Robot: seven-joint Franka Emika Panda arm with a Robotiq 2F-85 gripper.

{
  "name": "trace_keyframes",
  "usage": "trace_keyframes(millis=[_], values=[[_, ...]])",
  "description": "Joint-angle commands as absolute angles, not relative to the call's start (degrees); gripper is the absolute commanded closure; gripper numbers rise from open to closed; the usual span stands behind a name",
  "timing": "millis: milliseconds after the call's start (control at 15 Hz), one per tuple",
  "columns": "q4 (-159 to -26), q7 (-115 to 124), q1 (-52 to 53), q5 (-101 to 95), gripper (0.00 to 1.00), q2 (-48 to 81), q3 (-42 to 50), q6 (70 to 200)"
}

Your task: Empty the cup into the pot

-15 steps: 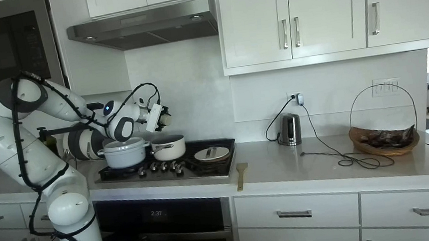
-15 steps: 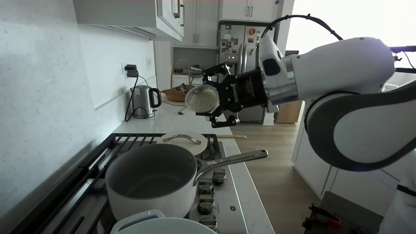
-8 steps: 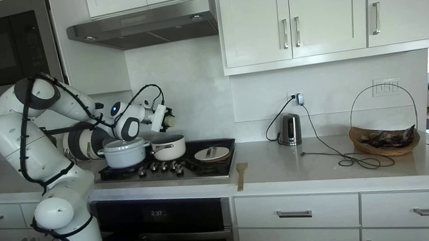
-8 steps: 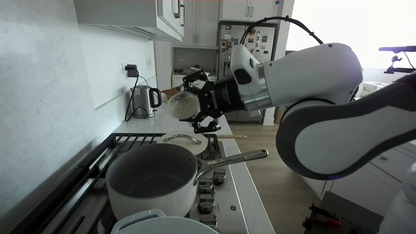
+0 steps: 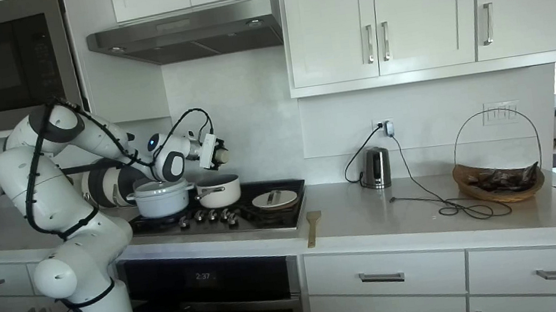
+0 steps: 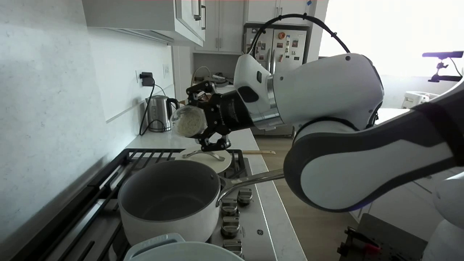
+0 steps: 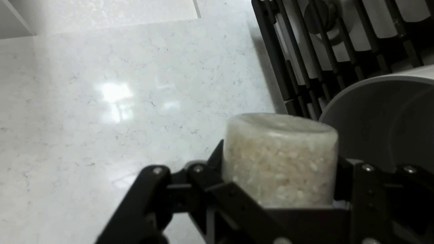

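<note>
My gripper (image 6: 198, 120), clamped on a cup (image 6: 176, 116) of pale grains (image 6: 190, 124), has moved closer to the pot (image 6: 169, 203), lower left in an exterior view; pouring looks near.

Wrist view: pot (image 7: 379, 115) cut off by right edge. In exterior view, handle (image 6: 253, 178) partly behind arm (image 6: 348, 174).

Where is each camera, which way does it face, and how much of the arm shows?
An exterior view: out in front of the counter, facing the stove and cabinets; nearly the whole arm shows.
An exterior view: at the stove's end, looking along it toward the fridge; much of the arm and the gripper show.
Wrist view: on the arm, facing the wall, turned sideways; only the gripper shows, around the cup.
Both exterior views share the kettle and lid; all three, the pot.
</note>
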State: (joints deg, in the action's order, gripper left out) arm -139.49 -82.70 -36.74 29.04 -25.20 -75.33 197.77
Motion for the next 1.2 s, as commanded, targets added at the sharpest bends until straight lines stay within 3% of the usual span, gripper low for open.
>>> trace_keyframes(millis=[0, 533, 1133], values=[[-136.9, -80.21, -42.85, 26.73, 0.68, -30.0, -79.85, 198.39], [-137.0, -56.45, -48.98, 1.25, 0.68, -41.25, -78.35, 198.19], [-137.33, -42.82, -52.76, -8.87, 0.68, -50.29, -77.49, 198.3]])
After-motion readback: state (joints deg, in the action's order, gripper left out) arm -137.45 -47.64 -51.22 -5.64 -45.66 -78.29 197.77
